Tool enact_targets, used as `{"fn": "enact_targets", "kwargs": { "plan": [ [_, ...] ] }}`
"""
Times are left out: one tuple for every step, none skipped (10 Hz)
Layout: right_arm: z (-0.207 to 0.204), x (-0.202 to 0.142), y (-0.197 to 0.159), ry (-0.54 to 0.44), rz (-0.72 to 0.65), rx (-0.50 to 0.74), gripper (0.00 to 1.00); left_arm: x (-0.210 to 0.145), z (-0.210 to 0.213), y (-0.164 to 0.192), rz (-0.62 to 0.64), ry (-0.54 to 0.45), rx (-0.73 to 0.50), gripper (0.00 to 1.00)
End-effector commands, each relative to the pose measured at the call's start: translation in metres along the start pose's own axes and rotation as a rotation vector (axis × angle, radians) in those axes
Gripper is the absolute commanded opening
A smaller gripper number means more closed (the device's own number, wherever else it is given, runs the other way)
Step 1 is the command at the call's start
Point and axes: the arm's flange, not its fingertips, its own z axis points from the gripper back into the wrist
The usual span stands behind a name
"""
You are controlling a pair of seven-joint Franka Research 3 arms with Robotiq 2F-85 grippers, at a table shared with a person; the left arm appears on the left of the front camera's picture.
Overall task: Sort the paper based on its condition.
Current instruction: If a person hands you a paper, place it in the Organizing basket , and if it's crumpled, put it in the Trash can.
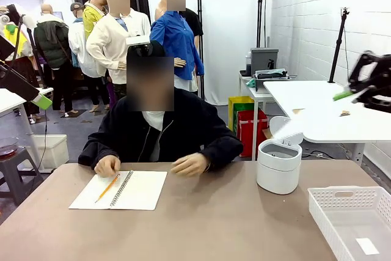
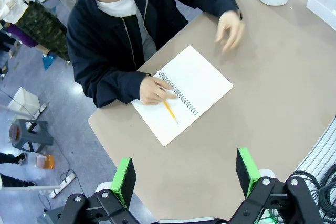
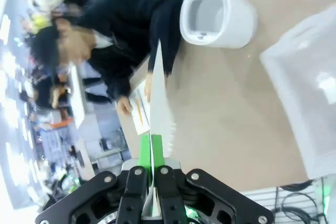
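- my right claw (image 3: 150, 144) is clamped fully shut on the paper (image 3: 157, 98); the green pads pinch one end of the sheet; the rest sticks straight out past my fingertips, edge-on to my wrist cam, with the ragged torn-hole edge showing
- that arm hangs high over the right end of the table (image 1: 214, 230), well clear of the top; the white basket (image 1: 351, 215) and the white bin (image 1: 278, 166), lid flipped up, sit down below it
- my left claw (image 2: 186, 177) is spread wide with nothing between the pads; it's up high near the table's left end, wrist tipped down at the tabletop from well above
- under it the person has a spiral notebook (image 2: 184, 94) lying open and flat; one hand (image 2: 153, 91) is on the page holding a pencil (image 2: 169, 111); their other hand (image 2: 229, 27) is near the notebook's far side
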Motion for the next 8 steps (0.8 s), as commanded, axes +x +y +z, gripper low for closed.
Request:
{"fn": "enact_targets", "kwargs": {
  "plan": [
    [-0.009, -0.013, -0.084, -0.036, -0.089, -0.064, 0.00, 0.000, 0.002, 0.000, -0.002, 0.006, -0.010, 1.00],
    [-0.009, -0.009, -0.102, -0.038, -0.076, -0.115, 0.00, 0.000, 0.002, 0.000, -0.002, 0.006, -0.010, 1.00],
    [-0.013, -0.004, -0.125, -0.065, -0.075, -0.123, 0.00, 0.000, 0.002, 0.000, -0.002, 0.006, -0.010, 1.00],
    [-0.019, -0.002, -0.144, -0.085, -0.068, -0.121, 0.00, 0.000, 0.002, 0.000, -0.002, 0.006, -0.010, 1.00],
    [-0.026, -0.001, -0.165, -0.048, -0.100, -0.112, 0.00, 0.000, 0.002, 0.000, -0.002, 0.006, -0.010, 1.00],
    [-0.032, 0.000, -0.184, -0.030, -0.153, -0.121, 0.00, 0.000, 0.002, 0.000, -0.002, 0.006, -0.010, 1.00],
    [-0.038, -0.001, -0.195, -0.017, -0.178, -0.116, 0.00, 0.000, 0.002, 0.000, -0.002, 0.006, -0.010, 1.00],
    [-0.047, -0.001, -0.204, 0.021, -0.224, -0.135, 0.00, 0.000, 0.002, 0.000, -0.002, 0.006, -0.010, 1.00]
  ]
}}
